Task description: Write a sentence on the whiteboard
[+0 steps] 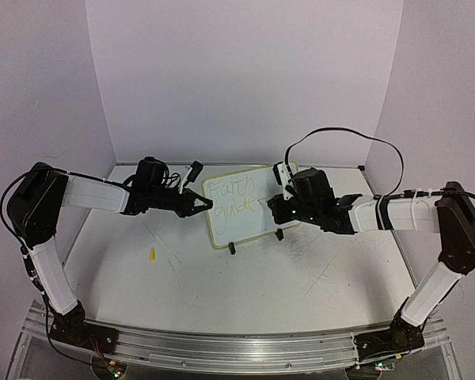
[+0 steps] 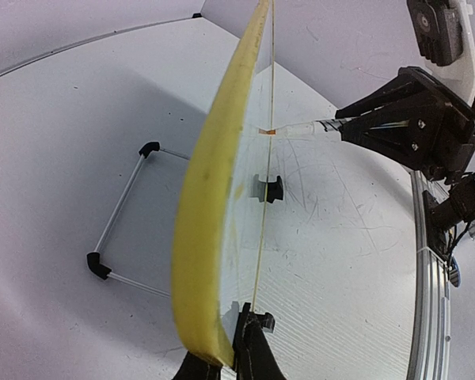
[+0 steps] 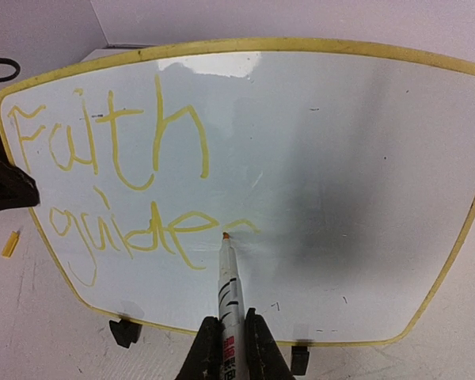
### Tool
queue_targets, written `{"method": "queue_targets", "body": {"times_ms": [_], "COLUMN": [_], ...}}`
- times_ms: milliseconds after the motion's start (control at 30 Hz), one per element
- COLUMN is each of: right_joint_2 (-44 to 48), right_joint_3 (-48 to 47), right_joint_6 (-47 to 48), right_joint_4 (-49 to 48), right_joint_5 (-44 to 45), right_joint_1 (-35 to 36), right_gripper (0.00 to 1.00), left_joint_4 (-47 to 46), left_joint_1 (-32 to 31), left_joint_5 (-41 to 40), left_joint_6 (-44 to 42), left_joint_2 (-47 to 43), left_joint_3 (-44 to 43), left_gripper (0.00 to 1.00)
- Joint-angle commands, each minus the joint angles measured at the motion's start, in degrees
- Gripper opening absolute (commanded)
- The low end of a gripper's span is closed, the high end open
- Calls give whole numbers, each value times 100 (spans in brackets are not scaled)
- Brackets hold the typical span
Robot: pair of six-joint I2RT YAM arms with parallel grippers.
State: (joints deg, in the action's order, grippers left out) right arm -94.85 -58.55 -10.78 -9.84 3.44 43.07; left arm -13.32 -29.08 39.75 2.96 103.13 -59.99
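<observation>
The left gripper [image 1: 207,204] clamps the nine o'clock edge of the yellow-rimmed whiteboard [image 1: 249,215]; the right gripper [image 3: 231,339] pinches a white orange-tipped marker [image 3: 229,283] touching it.

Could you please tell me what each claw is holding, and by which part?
The left claw grips the whiteboard by its yellow side rim; the right claw holds a marker by its barrel.

The whiteboard [image 3: 340,158] carries yellow handwriting: "Faith" at its upper left, "guide" just below that. Print on the marker [image 3: 230,294] is too small to read.
</observation>
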Motion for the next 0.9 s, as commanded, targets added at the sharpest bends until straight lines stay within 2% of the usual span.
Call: {"method": "queue_targets", "body": {"times_ms": [0,467,867], "right_joint_2": [16,113,-81], "right_joint_3": [55,159,129], "right_joint_6": [-63,-106,-159], "right_joint_4": [21,182,190], "right_joint_5": [203,630,398], "right_joint_1": [26,30,83], "right_gripper": [0,0,0], "left_joint_4": [462,462,471], "left_joint_1": [101,100,101], "left_joint_5": [-1089,-1134,-1131], "left_joint_6": [-545,-547,-543], "left_joint_2": [170,168,155], "left_joint_3": [-77,-74,-76], "left_gripper": [0,0,0]}}
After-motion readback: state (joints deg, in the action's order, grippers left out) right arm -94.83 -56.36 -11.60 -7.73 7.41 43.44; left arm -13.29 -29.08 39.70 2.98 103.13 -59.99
